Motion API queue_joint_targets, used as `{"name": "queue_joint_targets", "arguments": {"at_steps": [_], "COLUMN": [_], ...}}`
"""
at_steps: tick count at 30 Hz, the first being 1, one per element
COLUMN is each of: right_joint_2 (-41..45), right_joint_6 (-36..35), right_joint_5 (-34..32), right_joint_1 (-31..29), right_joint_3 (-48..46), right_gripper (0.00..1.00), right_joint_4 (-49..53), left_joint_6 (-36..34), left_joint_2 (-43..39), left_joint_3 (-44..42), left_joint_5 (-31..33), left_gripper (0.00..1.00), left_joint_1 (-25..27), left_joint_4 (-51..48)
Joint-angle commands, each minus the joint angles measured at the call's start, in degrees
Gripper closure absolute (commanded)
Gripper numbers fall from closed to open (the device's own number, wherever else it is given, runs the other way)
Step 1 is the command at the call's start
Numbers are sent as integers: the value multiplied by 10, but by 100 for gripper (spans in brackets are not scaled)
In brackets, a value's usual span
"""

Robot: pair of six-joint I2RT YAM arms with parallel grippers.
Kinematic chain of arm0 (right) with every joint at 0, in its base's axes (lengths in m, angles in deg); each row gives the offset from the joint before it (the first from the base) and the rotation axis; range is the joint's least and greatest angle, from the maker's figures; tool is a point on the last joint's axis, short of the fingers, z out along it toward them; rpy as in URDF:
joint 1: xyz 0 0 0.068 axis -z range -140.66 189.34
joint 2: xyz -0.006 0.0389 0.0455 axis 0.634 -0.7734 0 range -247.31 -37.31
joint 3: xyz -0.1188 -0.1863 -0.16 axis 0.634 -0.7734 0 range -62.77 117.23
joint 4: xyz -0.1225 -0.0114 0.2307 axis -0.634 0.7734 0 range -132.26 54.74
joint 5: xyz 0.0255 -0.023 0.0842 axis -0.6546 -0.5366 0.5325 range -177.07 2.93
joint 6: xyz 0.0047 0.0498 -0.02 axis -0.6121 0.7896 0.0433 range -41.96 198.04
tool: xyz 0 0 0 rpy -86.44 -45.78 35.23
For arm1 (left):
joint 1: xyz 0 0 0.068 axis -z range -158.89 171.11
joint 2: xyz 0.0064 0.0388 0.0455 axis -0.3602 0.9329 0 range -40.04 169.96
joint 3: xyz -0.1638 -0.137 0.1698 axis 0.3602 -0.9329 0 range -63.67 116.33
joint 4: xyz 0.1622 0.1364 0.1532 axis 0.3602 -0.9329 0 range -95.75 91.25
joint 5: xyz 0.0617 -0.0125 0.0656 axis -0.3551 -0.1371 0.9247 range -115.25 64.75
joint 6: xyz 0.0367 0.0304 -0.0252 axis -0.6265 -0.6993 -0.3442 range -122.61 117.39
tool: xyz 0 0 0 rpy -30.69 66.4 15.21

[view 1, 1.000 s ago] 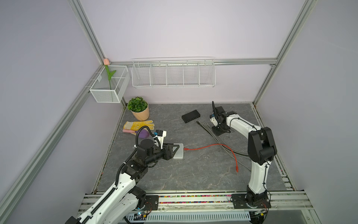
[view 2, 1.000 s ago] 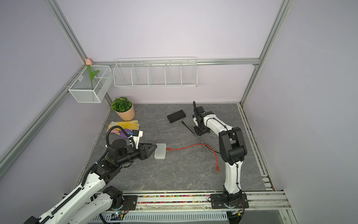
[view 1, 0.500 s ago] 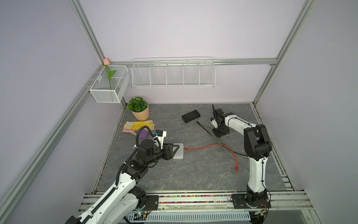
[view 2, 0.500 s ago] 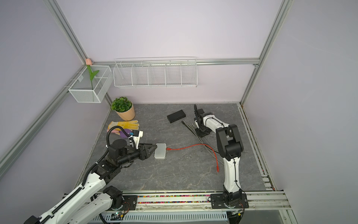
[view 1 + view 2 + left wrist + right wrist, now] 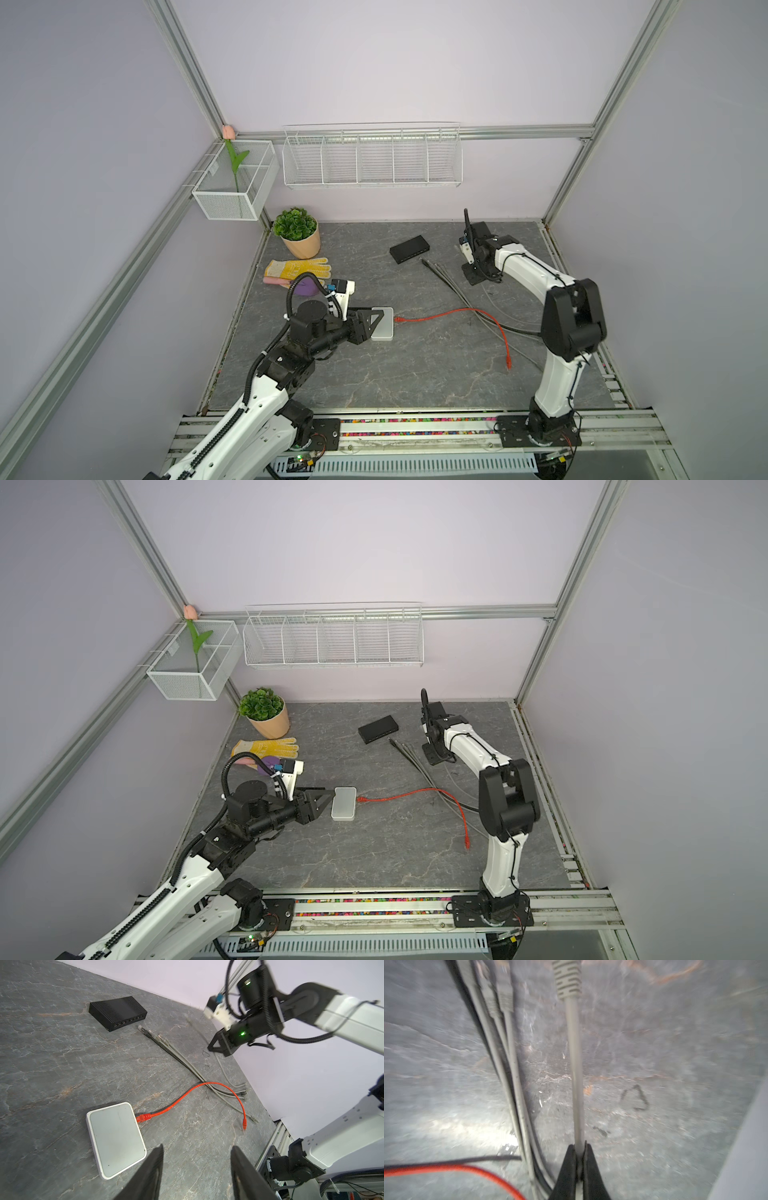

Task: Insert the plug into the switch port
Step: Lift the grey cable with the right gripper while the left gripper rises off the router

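The black switch (image 5: pixel 409 248) (image 5: pixel 378 728) lies at the back of the grey table, its row of ports showing in the left wrist view (image 5: pixel 118 1012). My right gripper (image 5: pixel 473 276) (image 5: pixel 432 757) (image 5: pixel 579 1146) is a little above the table to the switch's right, shut on a grey cable (image 5: pixel 576 1074). That cable's grey plug (image 5: pixel 566 980) sticks out well ahead of the fingers. My left gripper (image 5: pixel 372 322) (image 5: pixel 197 1147) stands open and empty beside a white box (image 5: pixel 382 328) (image 5: pixel 115 1136).
A red cable (image 5: pixel 457 311) (image 5: pixel 187 1095) is plugged into the white box and curls toward the right arm. A bundle of grey cables (image 5: pixel 444 278) (image 5: pixel 508 1043) lies next to the held one. A potted plant (image 5: pixel 297 232) and a yellow glove (image 5: pixel 297 268) sit at the back left.
My right gripper's jaws have closed onto the grey cable, and the right arm's elbow has shifted a little. The left arm has not moved.
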Motion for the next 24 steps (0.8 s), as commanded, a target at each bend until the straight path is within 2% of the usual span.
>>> {"name": "queue_joint_targets", "arguments": {"at_steps": [1, 7, 11, 13, 18, 24], "right_joint_2": [140, 322, 408, 440, 491, 500], "right_joint_6": [-18, -73, -85, -84, -86, -97], "right_joint_5": [-42, 20, 163, 200, 249, 299], "right_joint_1": [-41, -129, -155, -164, -168, -173], "right_joint_3": [-28, -152, -220, -245, -276, -279], "right_gripper": [93, 94, 93, 93, 93, 93], "right_joint_4": [-51, -139, -151, -156, -161, -154], "left_joint_6": [21, 42, 29, 24, 27, 17], "left_joint_2": [-4, 5, 19, 36, 63, 86], "left_joint_3": [7, 39, 77, 94, 125, 148], "left_joint_5": [-30, -50, -51, -55, -60, -54], "left_gripper": [48, 48, 46, 46, 45, 45], "left_joint_1": [3, 18, 51, 64, 83, 89], "left_joint_4": [50, 114, 130, 141, 172, 171]}}
